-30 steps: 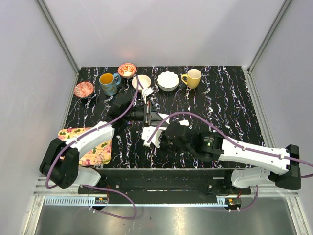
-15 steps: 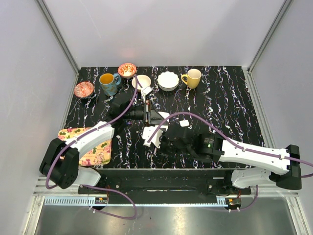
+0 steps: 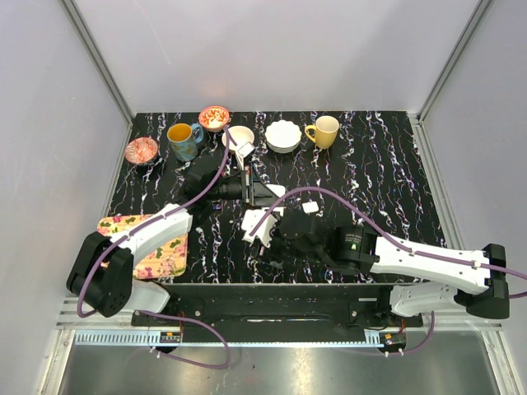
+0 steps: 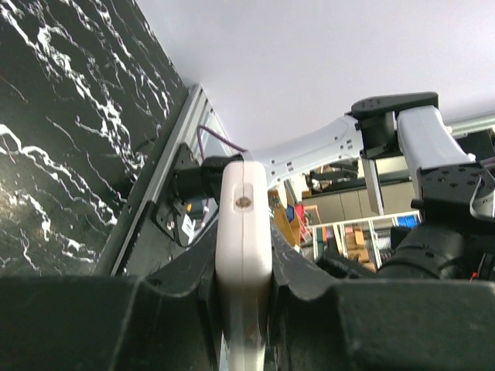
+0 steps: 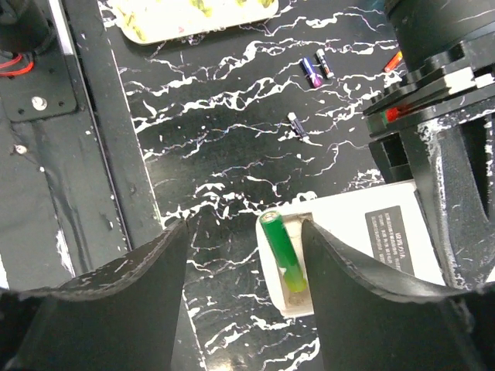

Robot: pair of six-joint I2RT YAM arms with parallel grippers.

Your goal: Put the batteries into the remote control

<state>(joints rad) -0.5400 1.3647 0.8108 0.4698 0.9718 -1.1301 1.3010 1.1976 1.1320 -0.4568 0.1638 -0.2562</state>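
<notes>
remote control (image 4: 244,232) is clamped by the left pincer (image 4: 244,297). a green battery (image 5: 282,251) is seen in its compartment, with the right pincer (image 5: 241,232) spread open above.

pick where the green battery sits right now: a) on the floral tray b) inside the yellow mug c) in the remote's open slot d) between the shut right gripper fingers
c: the right wrist view shows the green battery lying in the open slot of the remote control, with the right gripper spread clear of it on both sides.
</notes>
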